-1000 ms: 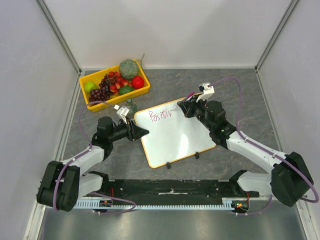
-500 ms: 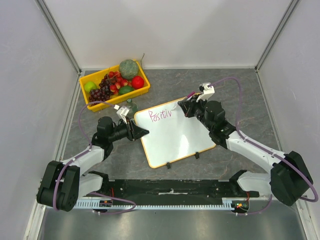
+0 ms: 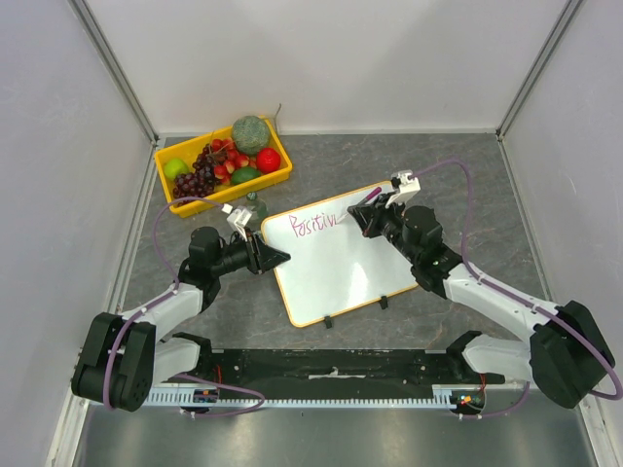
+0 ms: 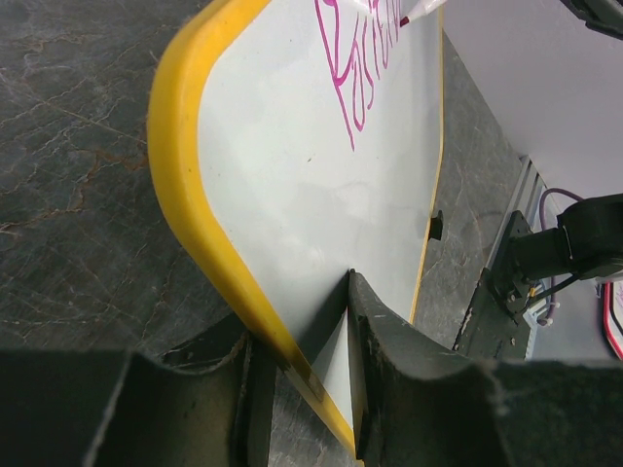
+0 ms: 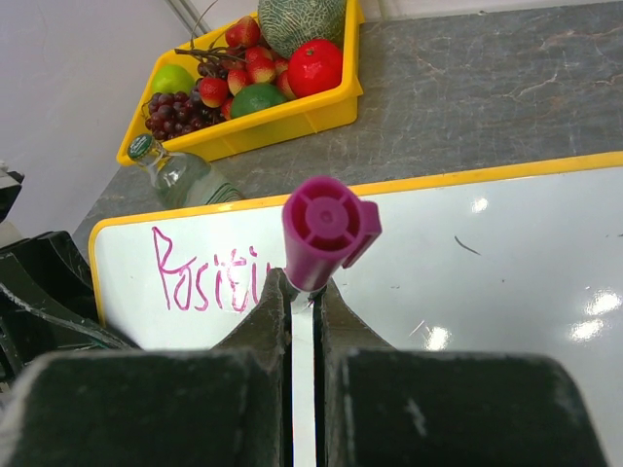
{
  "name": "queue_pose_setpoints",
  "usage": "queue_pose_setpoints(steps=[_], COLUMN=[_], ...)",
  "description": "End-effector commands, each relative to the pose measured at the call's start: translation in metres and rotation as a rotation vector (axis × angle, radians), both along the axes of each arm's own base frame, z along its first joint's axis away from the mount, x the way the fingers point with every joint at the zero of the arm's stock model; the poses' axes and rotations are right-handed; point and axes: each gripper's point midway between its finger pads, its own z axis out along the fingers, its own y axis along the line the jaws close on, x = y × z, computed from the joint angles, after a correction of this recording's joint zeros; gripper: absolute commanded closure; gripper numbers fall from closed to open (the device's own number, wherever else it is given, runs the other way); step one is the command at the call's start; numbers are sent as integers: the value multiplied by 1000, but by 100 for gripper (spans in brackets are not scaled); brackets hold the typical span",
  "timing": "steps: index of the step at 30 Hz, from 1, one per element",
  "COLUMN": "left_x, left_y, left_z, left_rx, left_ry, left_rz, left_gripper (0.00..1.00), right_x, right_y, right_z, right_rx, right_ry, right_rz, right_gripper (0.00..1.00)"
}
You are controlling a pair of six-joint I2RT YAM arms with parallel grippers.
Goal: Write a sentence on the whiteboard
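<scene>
The whiteboard [image 3: 341, 263] with its yellow-orange frame lies tilted on the table; two black feet sit on its near edge. The sentence [image 3: 316, 225] reads "Positiv" in pink letters near the board's top edge. My left gripper [image 3: 282, 257] is shut on the board's left edge; in the left wrist view one jaw lies on the white face and one under the frame [image 4: 209, 243]. My right gripper [image 3: 358, 216] is shut on a marker [image 5: 323, 233] with a magenta cap, its tip on the board just right of the letters [image 5: 209, 277].
A yellow tray [image 3: 222, 191] of fruit stands at the back left. A small clear bottle [image 3: 255, 206] with a green cap stands between the tray and the board's top left corner. Grey walls close in both sides and the back.
The right gripper has moved slightly along the board with the marker, and the writing has grown by a short stroke after "Positiv".
</scene>
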Motion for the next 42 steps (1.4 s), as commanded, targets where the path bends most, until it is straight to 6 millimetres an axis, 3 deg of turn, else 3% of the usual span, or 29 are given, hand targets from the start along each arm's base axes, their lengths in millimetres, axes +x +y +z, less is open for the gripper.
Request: queue_pose_setpoints(steps=[1, 5, 12, 16, 21, 26, 32, 42], left_x=[-1, -1, -1, -1, -1, -1, -1, -1], left_y=[-1, -1, -1, 0, -1, 0, -1, -1], left_z=[-9, -9, -9, -9, -9, -8, -8, -9], left_rx=[50, 50, 49, 50, 48, 49, 48, 50], left_ry=[-28, -30, -31, -28, -30, -33, -33, -31], left_rz=[-25, -23, -25, -23, -23, -23, -25, -27], left_gripper=[98, 98, 98, 98, 98, 98, 98, 98], right_x=[-5, -2, 5, 12, 19, 27, 28, 14], right_y=[-7, -6, 4, 5, 5, -1, 0, -6], right_z=[-22, -7, 49, 62, 56, 33, 18, 39], right_rx=[-38, -16, 64, 77, 60, 24, 9, 62], right_ry=[46, 20, -74, -97, -90, -54, -25, -67], right_rz=[-8, -16, 4, -11, -30, -68, -64, -41], right_gripper=[100, 100, 100, 100, 100, 100, 100, 100])
